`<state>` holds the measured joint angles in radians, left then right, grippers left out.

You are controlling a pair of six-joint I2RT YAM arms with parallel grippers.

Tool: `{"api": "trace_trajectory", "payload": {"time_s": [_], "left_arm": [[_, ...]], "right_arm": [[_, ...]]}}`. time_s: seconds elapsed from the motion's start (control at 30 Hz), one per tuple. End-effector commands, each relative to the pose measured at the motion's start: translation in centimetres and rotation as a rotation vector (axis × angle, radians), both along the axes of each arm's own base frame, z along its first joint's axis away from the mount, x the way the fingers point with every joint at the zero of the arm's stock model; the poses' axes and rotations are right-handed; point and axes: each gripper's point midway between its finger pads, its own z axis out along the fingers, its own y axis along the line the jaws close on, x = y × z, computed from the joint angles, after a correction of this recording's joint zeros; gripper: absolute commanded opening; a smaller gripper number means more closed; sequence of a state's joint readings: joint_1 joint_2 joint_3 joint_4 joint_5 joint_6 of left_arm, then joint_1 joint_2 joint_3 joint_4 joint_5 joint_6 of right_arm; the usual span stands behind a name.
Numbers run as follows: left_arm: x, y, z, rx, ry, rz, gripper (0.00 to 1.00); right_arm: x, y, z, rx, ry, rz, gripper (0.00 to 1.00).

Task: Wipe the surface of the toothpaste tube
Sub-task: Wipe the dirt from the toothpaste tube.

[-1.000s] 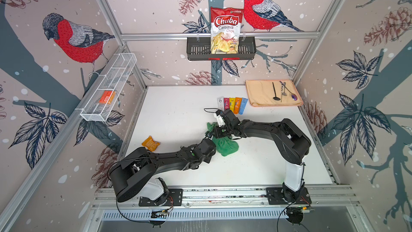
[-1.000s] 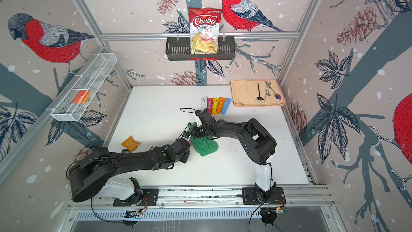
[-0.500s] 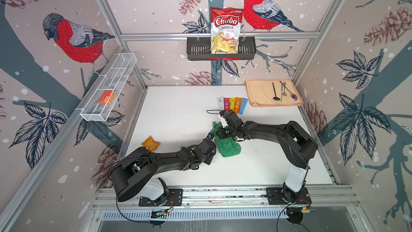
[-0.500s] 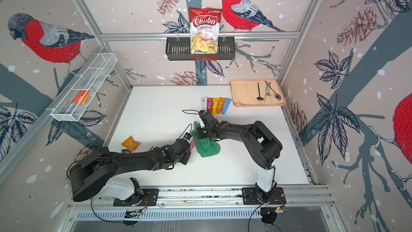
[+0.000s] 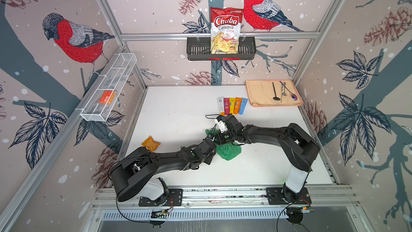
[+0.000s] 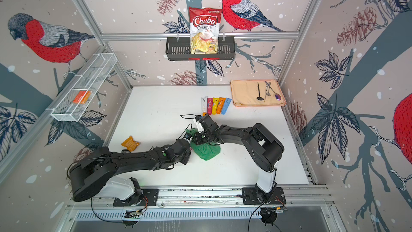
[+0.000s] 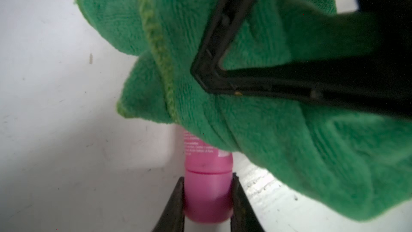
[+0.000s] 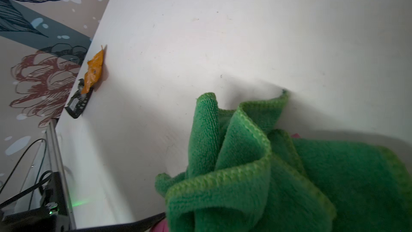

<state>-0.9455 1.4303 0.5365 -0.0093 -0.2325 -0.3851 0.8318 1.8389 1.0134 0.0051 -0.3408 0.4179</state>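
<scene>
stretching across the white table, the left arm lies low and folded, going from its base at the near edge out to an elbow at the left, then back right toward the middle, its gripper end pointing toward the far wall. the right arm stands taller: its first link rises from the base, the elbow folds high near the table's right side, and the forearm runs leftward until both wrists meet at the centre. under that meeting point sits the green cloth, bunched in thick folds, part of it spread on the table toward the near edge and part gathered up at the right gripper. in the left wrist view a black finger of that gripper presses into the folds, and its jaws are closed tight with the cloth pinched between them. an orange packet lies well apart, near the table's left edge. the toothpaste tube, pink, points away from the left wrist camera; its far end is hidden under the cloth, which drapes over it and touches it. the left gripper keeps only a narrow gap, both fingers clamped against the sides of the tube's cap. whether the tube rests on the table or hangs just above it i cannot tell.
</scene>
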Motion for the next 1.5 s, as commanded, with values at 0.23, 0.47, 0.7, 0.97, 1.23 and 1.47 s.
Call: {"api": "trace_trajectory", "payload": {"time_s": [0.23, 0.47, 0.7, 0.97, 1.23, 1.47], "left_arm": [[0.1, -0.6, 0.5, -0.028, -0.012, -0.018, 0.11], [0.1, -0.6, 0.4, -0.025, -0.009, -0.019, 0.11], [0.1, -0.6, 0.4, -0.023, -0.008, -0.018, 0.11], [0.2, -0.6, 0.4, -0.024, -0.011, -0.014, 0.11], [0.2, -0.6, 0.3, -0.017, -0.006, -0.014, 0.11], [0.1, -0.5, 0.4, -0.023, -0.012, -0.014, 0.11]], "right_arm": [[6.5, -11.0, -3.2, -0.43, -0.133, -0.315, 0.12], [6.0, -8.2, -0.1, -0.283, -0.161, -0.252, 0.12], [1.3, -2.0, 3.7, -0.022, -0.114, -0.055, 0.12], [-1.6, 1.3, 2.6, 0.094, -0.005, 0.076, 0.12], [-0.3, -1.3, -3.6, -0.153, 0.005, -0.013, 0.13], [3.5, -6.8, -5.1, -0.404, -0.091, -0.2, 0.13]]}}
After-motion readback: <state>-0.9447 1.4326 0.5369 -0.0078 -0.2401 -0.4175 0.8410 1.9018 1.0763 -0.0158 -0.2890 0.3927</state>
